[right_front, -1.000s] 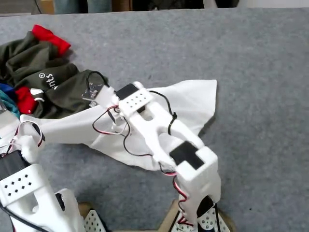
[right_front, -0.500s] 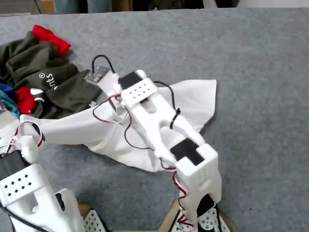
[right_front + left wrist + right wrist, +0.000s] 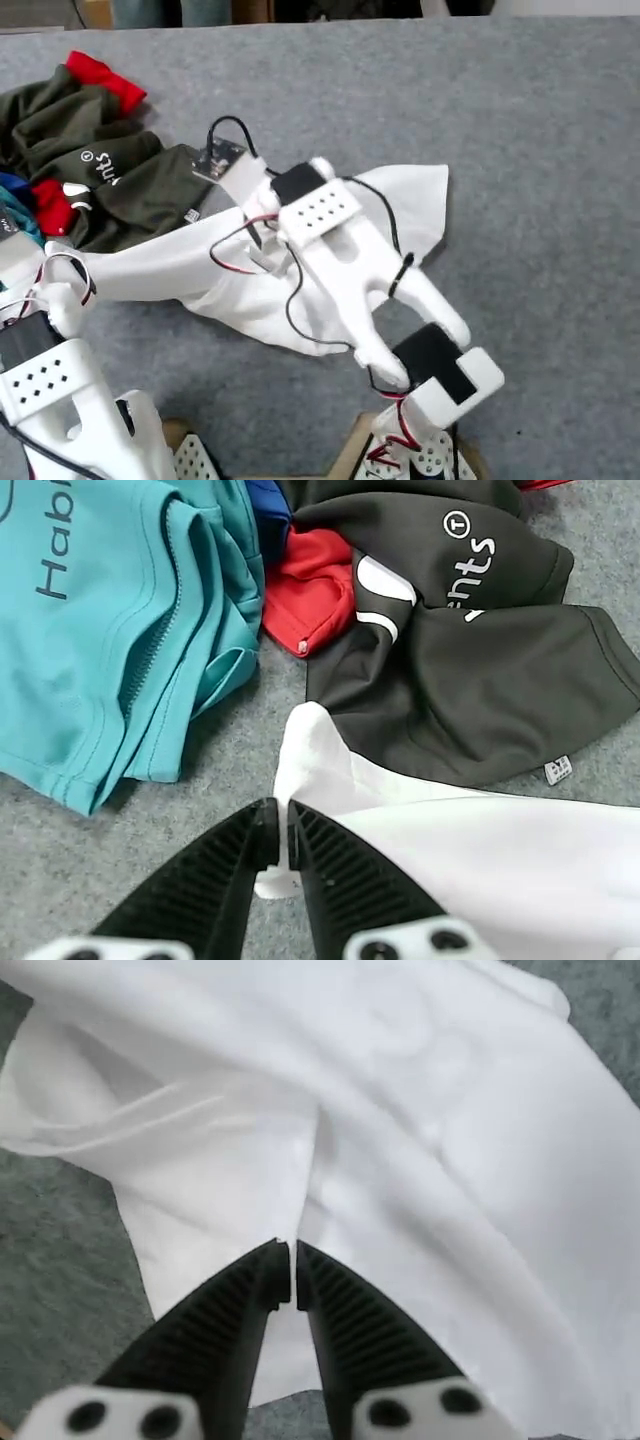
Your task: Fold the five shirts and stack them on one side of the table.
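Early stage: nothing was folded or stacked, left gripper point(image 3: 279, 852) and right gripper point(image 3: 293, 1265) each pinched tight on the crumpled white shirt point(image 3: 415, 205), other shirts point(image 3: 100, 150) heaped just beside it.

The bench point(image 3: 560, 150) is covered with a grey, felt-like textile of uniform nap. Lighting is even and diffuse, and shadows on the cover are soft. Beyond the far edge, a brown wooden surface point(image 3: 97, 10) stands beside a dark area point(image 3: 330, 8) and a pale surface point(image 3: 560, 6).
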`<action>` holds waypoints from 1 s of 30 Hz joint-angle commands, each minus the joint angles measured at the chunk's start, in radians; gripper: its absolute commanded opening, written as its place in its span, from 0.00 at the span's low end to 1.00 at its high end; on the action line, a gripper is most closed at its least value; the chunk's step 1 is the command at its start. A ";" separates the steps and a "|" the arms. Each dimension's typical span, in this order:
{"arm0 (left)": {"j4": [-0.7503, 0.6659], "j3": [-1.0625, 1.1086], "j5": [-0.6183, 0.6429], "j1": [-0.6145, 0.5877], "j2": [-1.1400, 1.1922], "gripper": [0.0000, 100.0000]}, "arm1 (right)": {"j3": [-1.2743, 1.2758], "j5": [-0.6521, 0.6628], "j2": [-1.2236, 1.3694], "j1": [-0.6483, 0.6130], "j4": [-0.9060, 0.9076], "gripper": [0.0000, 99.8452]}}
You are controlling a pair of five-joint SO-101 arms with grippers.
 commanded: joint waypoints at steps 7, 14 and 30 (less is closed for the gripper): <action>-0.017 -0.012 -0.008 0.005 -0.014 0.03 | -0.093 -0.089 0.209 -0.058 -0.132 0.14; -0.021 -0.004 -0.008 0.004 -0.014 0.03 | -0.189 -0.097 0.305 -0.074 -0.107 0.09; -0.021 -0.004 -0.008 0.002 -0.012 0.03 | -0.008 -0.040 0.012 -0.081 0.041 0.01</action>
